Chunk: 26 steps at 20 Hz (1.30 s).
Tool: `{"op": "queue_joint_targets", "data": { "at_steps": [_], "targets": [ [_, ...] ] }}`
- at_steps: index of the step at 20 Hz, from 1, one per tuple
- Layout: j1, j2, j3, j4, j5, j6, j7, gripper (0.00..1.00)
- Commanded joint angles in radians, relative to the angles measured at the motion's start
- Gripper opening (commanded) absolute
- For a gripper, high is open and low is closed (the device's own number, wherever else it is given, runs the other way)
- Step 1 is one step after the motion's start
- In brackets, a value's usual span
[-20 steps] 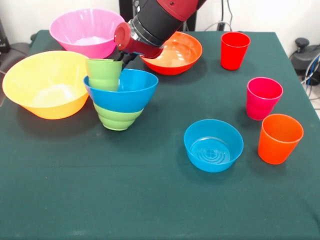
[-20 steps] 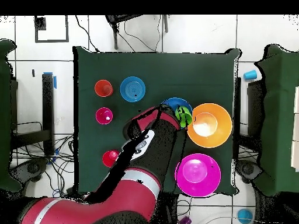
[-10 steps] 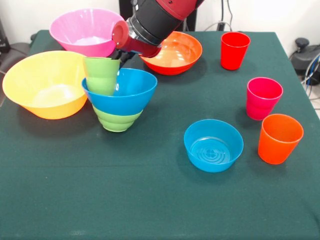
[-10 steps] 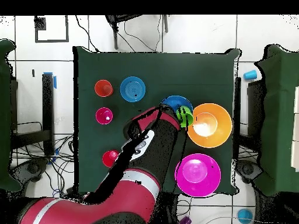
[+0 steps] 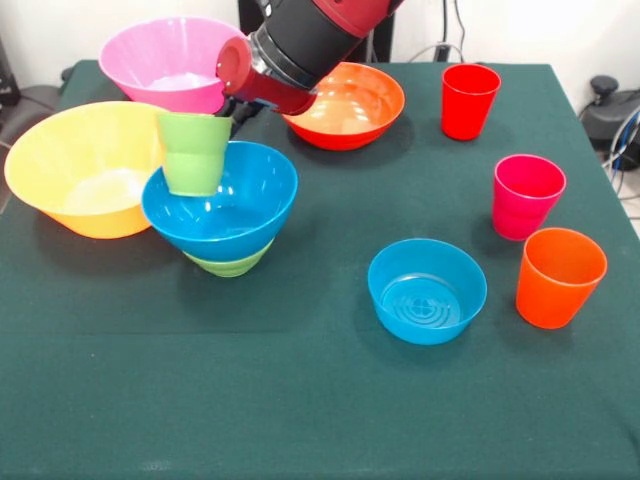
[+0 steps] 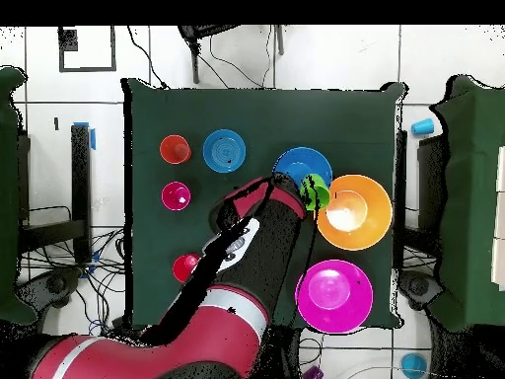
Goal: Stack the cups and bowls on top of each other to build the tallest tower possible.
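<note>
The jaws (image 5: 222,118) are mostly hidden behind the red and black arm (image 5: 300,45), and only dark tips show at the back rim of the green cup (image 5: 192,152), but they are clamped on it. Left of the jaws sits the yellow bowl (image 5: 80,170), with the pink bowl (image 5: 170,62) behind it. The green cup is tilted, its mouth leaning to the back, just below the jaws inside the left side of the wide blue bowl (image 5: 225,205). That bowl tilts a little and covers all but a sliver of the small green bowl (image 5: 228,266) beneath it. Right of the jaws, on the worktop (image 5: 300,400), lie the orange-red bowl (image 5: 355,100), partly covered by the arm, the small blue bowl (image 5: 427,290), the red cup (image 5: 469,100), the pink cup (image 5: 526,195) and the orange cup (image 5: 559,276).
</note>
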Motion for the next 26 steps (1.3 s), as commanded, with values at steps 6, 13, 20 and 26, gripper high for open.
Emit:
{"op": "queue_joint_targets", "data": {
  "at_steps": [6, 13, 20, 26],
  "targets": [
    [-0.072, 0.014, 0.212, -0.010, 0.053, 0.084, -0.045, 0.00],
    [-0.151, -0.033, 0.337, 0.057, 0.088, 0.029, -0.073, 0.00],
    [-0.172, -0.078, 0.375, 0.095, 0.066, 0.020, -0.070, 0.00],
    [-0.172, -0.094, 0.377, 0.100, 0.047, 0.038, -0.063, 0.00]
  ]
}}
